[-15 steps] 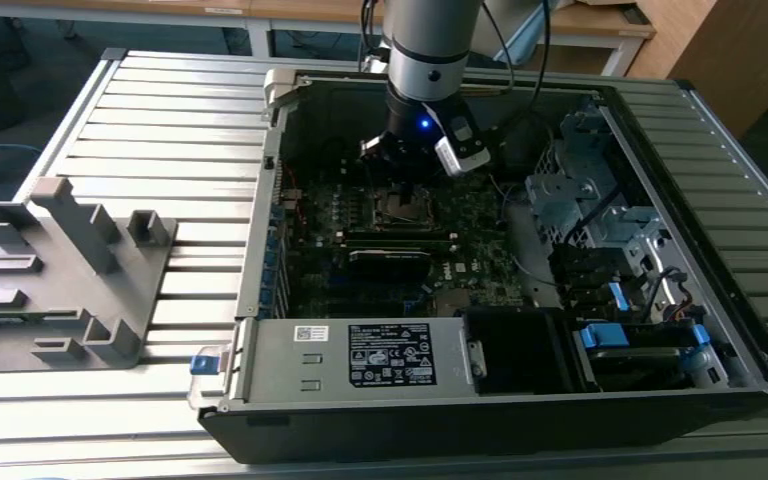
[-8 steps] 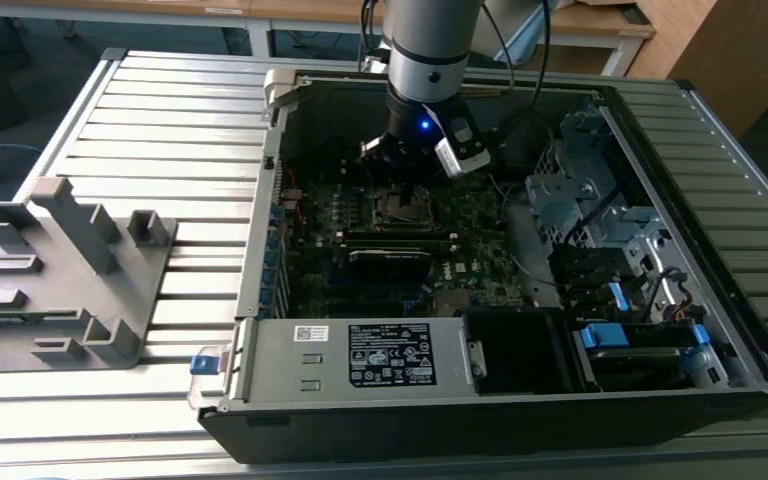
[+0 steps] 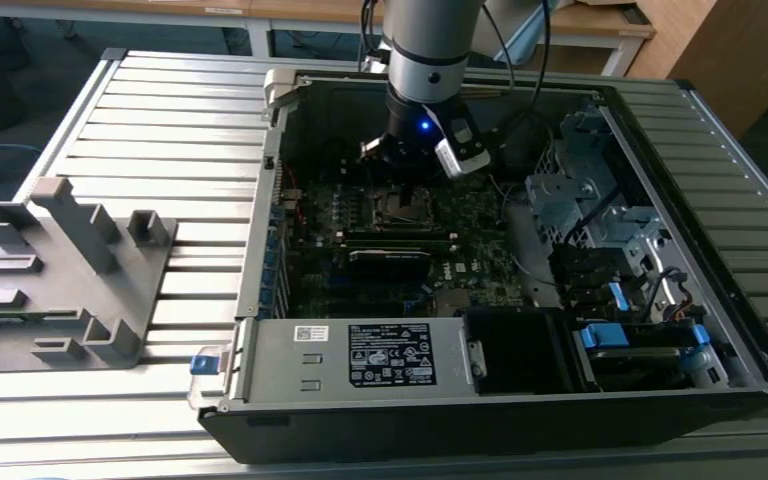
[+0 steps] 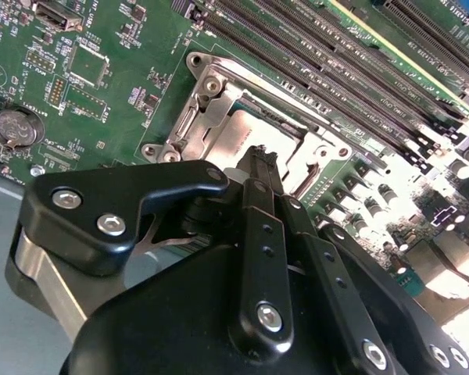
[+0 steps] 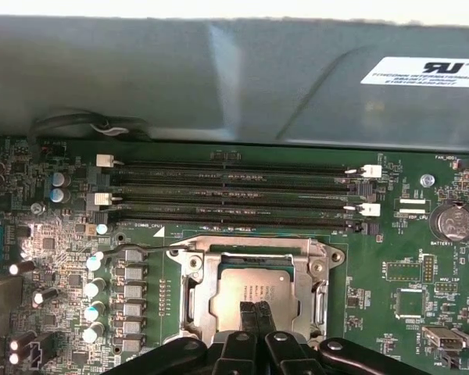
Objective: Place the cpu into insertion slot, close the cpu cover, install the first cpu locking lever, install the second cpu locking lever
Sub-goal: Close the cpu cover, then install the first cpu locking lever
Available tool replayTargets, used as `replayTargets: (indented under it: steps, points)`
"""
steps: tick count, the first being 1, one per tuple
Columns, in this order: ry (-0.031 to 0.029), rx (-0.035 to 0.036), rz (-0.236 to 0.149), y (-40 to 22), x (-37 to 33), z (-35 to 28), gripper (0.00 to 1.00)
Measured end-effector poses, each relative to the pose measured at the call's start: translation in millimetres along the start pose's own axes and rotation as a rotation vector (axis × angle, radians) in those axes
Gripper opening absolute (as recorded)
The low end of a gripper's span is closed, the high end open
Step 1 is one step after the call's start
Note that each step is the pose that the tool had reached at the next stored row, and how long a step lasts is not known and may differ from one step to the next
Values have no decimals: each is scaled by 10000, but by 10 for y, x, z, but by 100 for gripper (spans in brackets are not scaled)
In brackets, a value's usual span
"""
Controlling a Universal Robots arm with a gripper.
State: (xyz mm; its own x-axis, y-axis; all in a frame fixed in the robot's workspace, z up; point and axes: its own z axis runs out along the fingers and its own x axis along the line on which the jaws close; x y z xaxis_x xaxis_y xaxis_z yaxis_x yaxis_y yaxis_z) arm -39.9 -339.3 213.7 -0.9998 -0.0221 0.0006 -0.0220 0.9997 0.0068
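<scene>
Now my gripper (image 5: 255,316), fingers pinched narrow and empty, hovers right at the cpu (image 5: 254,289), which sits in the insertion slot (image 5: 326,258). The cpu cover (image 5: 203,293) looks down, so I judge we're at the lever step. That calls for precise tip placement.

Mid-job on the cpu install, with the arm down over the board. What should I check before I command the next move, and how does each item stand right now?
1. Cpu seated flat: ok, it lies level inside the metal frame.
2. Cover down: ok, its frame lies flat around the cpu's edges in both wrist views.
3. Locking levers latched: cannot tell.
4. Gripper empty: ok, it is shut with nothing between the fingertips, at the cpu's edge.
5. Gripper touching the cpu: cannot tell.
6. Memory slots apart from the gripper: ok.
</scene>
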Motion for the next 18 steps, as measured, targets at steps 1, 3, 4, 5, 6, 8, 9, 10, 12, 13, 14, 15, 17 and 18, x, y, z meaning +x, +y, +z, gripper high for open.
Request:
replayTargets:
  steps: [1, 3, 4, 5, 6, 8, 9, 10, 12, 13, 14, 15, 17, 18]
  points:
    - [0, 0, 0, 0, 0, 3, 11]
    - [0, 0, 0, 0, 0, 7, 11]
    - [0, -1, 0, 0, 0, 7, 11]
    - [0, 0, 0, 0, 0, 7, 11]
    - [0, -1, 0, 0, 0, 7, 11]
    - [0, 0, 0, 0, 0, 7, 11]
    - [0, 0, 0, 0, 0, 8, 11]
    - [0, 0, 0, 0, 0, 8, 11]
    - [-1, -1, 0, 0, 0, 4, 11]
    - [-1, -2, 0, 0, 0, -2, 11]
    - [-1, -2, 0, 1, 0, -12, 11]
    - [0, -1, 0, 1, 0, -26, 11]
    - [0, -1, 0, 1, 0, -60, 11]
    - [-1, -2, 1, 1, 0, -79, 11]
